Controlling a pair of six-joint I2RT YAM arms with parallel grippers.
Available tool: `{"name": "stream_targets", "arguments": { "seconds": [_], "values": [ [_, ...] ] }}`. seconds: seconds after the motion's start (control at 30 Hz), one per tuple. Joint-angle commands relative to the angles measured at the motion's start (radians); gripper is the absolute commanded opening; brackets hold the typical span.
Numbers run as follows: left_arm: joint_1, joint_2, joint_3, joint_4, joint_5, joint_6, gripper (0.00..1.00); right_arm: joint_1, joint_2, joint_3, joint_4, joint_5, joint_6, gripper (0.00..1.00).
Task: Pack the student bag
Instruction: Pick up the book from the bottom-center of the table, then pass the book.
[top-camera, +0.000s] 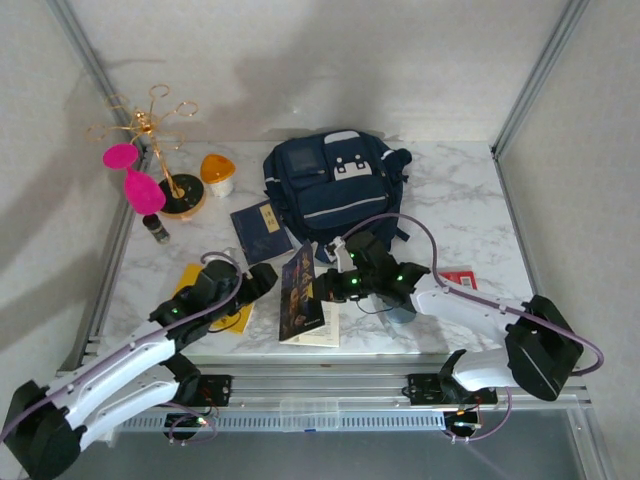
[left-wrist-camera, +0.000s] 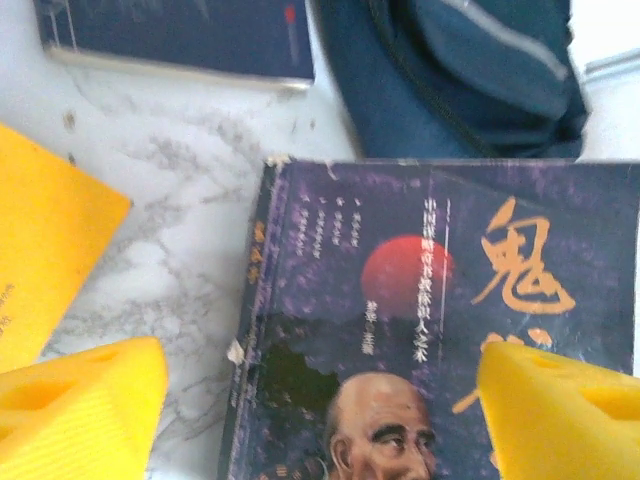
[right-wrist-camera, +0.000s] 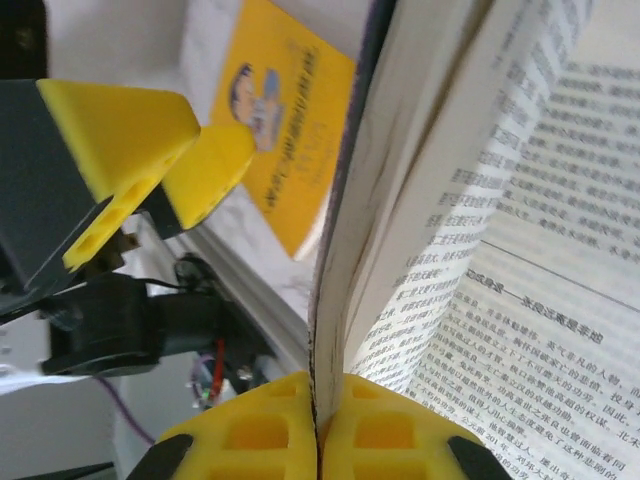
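Observation:
The student bag (top-camera: 335, 185), a navy backpack with pale stripes, lies at the back middle of the table; its fabric edge (left-wrist-camera: 470, 70) shows in the left wrist view. In front of it a purple-covered book (top-camera: 300, 295) stands partly open, cover raised. My right gripper (top-camera: 326, 286) is shut on the front cover and a few pages (right-wrist-camera: 318, 420), printed pages (right-wrist-camera: 520, 250) fanning to the right. My left gripper (top-camera: 262, 280) hangs open beside the book, its yellow fingers (left-wrist-camera: 80, 410) straddling the spine side of the cover (left-wrist-camera: 400, 300) without touching it.
A navy book (top-camera: 260, 230) lies left of the bag and a yellow book (top-camera: 200, 290) under my left arm. A gold jewellery stand (top-camera: 165, 150) with pink pieces, an orange-topped object (top-camera: 218, 172) and a small dark bottle (top-camera: 155, 228) stand at the back left. A red item (top-camera: 460, 278) lies right.

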Motion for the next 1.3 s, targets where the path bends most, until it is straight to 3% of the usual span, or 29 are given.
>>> {"name": "stream_targets", "arguments": {
  "seconds": [0.0, 0.23, 0.43, 0.7, 0.93, 1.1, 1.2, 1.27],
  "values": [
    [0.073, -0.021, 0.044, -0.062, 0.107, 0.042, 0.87, -0.031, -0.055, 0.092, 0.044, -0.090, 0.021, 0.00],
    [0.205, 0.017, 0.118, 0.011, 0.311, 0.061, 0.94, -0.140, -0.088, 0.207, 0.031, -0.218, 0.018, 0.00],
    [0.215, 0.039, 0.086, 0.303, 0.469, -0.041, 0.96, -0.216, -0.042, 0.288, 0.061, -0.307, 0.007, 0.00],
    [0.211, 0.080, 0.053, 0.537, 0.528, -0.141, 0.93, -0.259, -0.001, 0.300, 0.145, -0.401, 0.032, 0.00],
    [0.212, 0.099, 0.080, 0.430, 0.494, -0.105, 0.90, -0.272, -0.018, 0.300, 0.183, -0.445, 0.044, 0.00],
    [0.205, 0.109, 0.076, 0.511, 0.516, -0.163, 0.91, -0.274, 0.012, 0.305, 0.208, -0.466, 0.059, 0.00],
    [0.191, 0.115, 0.058, 0.697, 0.529, -0.251, 0.88, -0.275, 0.006, 0.257, 0.317, -0.479, 0.115, 0.00],
    [0.189, 0.116, 0.052, 0.767, 0.535, -0.298, 0.83, -0.280, 0.012, 0.249, 0.283, -0.483, 0.088, 0.00]
  ]
}}
